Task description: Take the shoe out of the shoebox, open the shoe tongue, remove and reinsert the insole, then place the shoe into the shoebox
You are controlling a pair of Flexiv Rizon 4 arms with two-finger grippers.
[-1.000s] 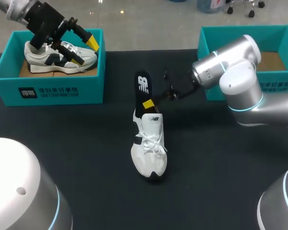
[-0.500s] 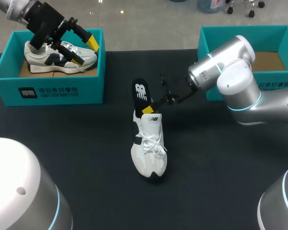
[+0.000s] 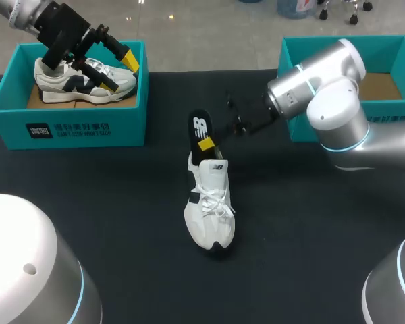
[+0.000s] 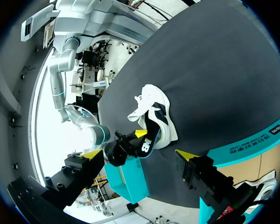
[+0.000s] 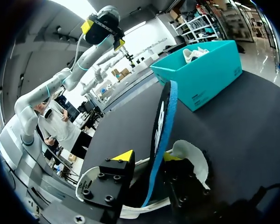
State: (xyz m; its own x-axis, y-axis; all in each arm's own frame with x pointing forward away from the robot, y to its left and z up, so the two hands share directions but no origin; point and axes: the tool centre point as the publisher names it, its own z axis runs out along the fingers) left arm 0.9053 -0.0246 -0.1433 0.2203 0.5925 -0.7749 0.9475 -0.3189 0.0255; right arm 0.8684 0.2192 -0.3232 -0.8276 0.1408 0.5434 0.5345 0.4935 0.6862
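Note:
A white shoe point(image 3: 210, 209) lies in the middle of the black table, toe toward the front. Its black insole point(image 3: 201, 128), blue-edged, stands upright out of the heel opening. My right gripper point(image 3: 206, 144) reaches in from the right and straddles the insole point(image 5: 161, 126). One finger rests against the insole and a gap shows at the other, so it is open. The shoe's heel collar point(image 5: 191, 156) curves around under the fingers. My left gripper point(image 3: 118, 71) hangs open over the left shoebox point(image 3: 67, 128), just above a second shoe point(image 3: 74, 84) inside it.
A second teal shoebox point(image 3: 337, 44) stands at the back right, behind my right arm. Bare black tabletop lies around the white shoe and toward the front.
The insole has sunk a little lower into the shoe. My right gripper's fingers have parted from it and the arm has drawn slightly back. The left arm has kept still.

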